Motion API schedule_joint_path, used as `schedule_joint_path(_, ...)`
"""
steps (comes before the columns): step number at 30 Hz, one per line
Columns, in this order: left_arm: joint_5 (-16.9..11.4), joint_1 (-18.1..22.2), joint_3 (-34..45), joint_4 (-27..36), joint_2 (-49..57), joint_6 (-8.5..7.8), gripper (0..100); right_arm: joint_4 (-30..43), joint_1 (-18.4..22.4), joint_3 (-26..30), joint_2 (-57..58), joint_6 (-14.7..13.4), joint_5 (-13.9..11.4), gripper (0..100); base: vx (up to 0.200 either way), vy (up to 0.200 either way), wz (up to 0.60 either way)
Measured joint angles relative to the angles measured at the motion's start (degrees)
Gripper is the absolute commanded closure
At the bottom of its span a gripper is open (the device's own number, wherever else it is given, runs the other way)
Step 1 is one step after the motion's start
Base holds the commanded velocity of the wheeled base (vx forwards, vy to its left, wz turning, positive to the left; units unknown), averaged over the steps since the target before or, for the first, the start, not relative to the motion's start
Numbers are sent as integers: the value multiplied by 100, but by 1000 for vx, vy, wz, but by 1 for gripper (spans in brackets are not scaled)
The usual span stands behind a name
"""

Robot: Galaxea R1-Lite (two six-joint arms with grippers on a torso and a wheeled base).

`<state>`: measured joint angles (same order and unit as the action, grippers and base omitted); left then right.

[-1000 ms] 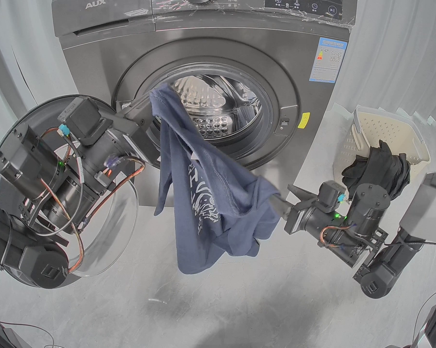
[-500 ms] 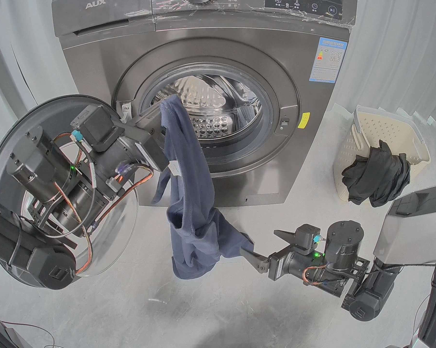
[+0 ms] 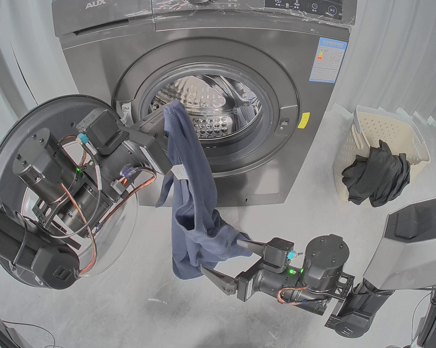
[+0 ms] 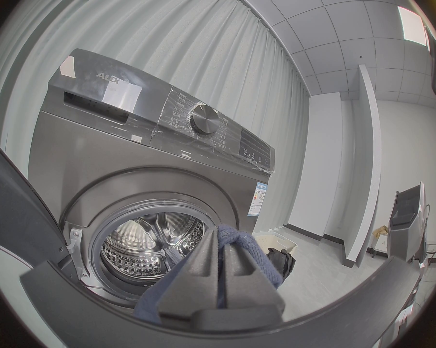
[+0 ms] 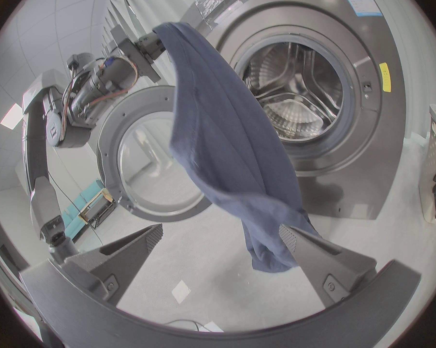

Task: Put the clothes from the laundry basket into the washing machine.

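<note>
Since the washing machine point(image 3: 203, 64) stands with its round door point(image 5: 153, 170) swung wide toward my left side, the drum point(image 3: 203, 105) is open for loading and both arms can work in front of it. White laundry basket point(image 3: 396, 122) sits on the floor at the machine's right, well apart from the drum; a black garment point(image 3: 377, 172) is draped over its front rim, not yet picked, so by my reckoning the job is nowhere near done. Blue shirt point(image 3: 191, 204) is out of the basket, not yet in the machine: it hangs in a long fall from the drum mouth's left edge down past the machine's base. Left gripper point(image 3: 164, 122) is clenched on the shirt's top end, cloth pinched between the fingers in its wrist view, and is held high at the opening, I judge so that end can go in first. Right gripper point(image 3: 221, 255) sits low with jaws spread wide, grasping nothing, at the shirt's bunched lower end; one finger lies just beside the hem, contact I cannot tell. Likely reason: gather the tail so it clears the door lip. Risk: a loose tail drags or snags on the seal.
</note>
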<state>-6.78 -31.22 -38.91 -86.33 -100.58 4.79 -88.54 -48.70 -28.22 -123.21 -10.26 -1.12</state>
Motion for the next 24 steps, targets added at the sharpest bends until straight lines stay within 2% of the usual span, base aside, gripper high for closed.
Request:
schedule_joint_path(7, 0, -11, -4, 0, -29, -6, 100, 5, -2, -708, -179, 105, 4, 0, 0, 0, 0)
schedule_joint_path(13, -2, -17, -4, -2, -27, -9, 100, 7, 193, -1315, -567, 179, -5, 0, 0, 0, 0)
schedule_joint_path(14, -2, -17, -4, -5, -22, -6, 100, 9, 232, -1386, -628, 189, -5, 100, 0, 0, 0)
schedule_joint_path(24, -6, -11, -4, -7, -21, -6, 100, 0, 350, -1471, -664, 176, -5, 100, 0, 0, 0)
